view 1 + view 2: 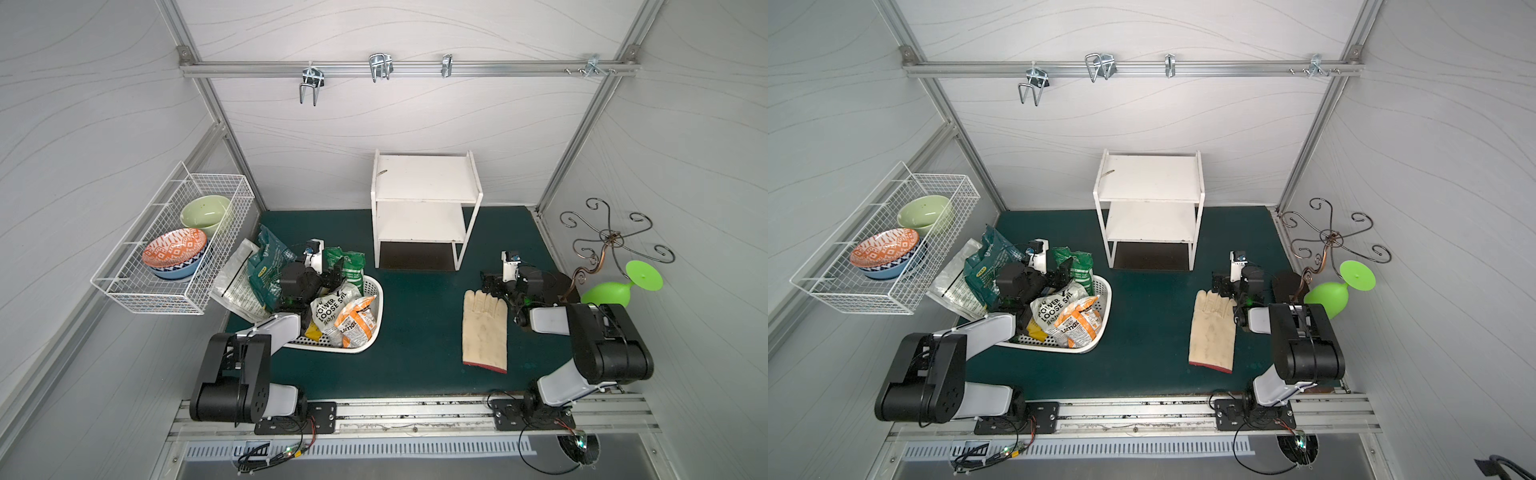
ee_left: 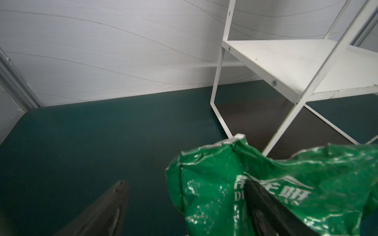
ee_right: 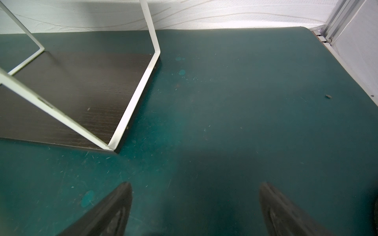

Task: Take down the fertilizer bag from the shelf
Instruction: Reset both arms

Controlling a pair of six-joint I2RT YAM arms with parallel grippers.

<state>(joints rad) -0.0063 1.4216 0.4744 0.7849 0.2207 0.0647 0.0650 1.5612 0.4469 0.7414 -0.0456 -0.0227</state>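
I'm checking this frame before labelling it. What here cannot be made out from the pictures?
- Green bag: cut off by the left wrist view's edge; one finger covers part of its print.
- Perforated basket: in both top views the left arm and the bags hide most of it.
- Shelf: a small mark on its top board is too small to identify.
- Right gripper: only its fingertips show in the right wrist view; jaws apart, nothing between.

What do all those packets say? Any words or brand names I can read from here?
"POWER LOOSE SOIL": white bag in the plastic basket.
"D...": bright green bag, beside Chinese characters partly hidden by a gripper finger.
Orange bag: letters cut off, not readable.
Dark green bag and clear packet: print too small.
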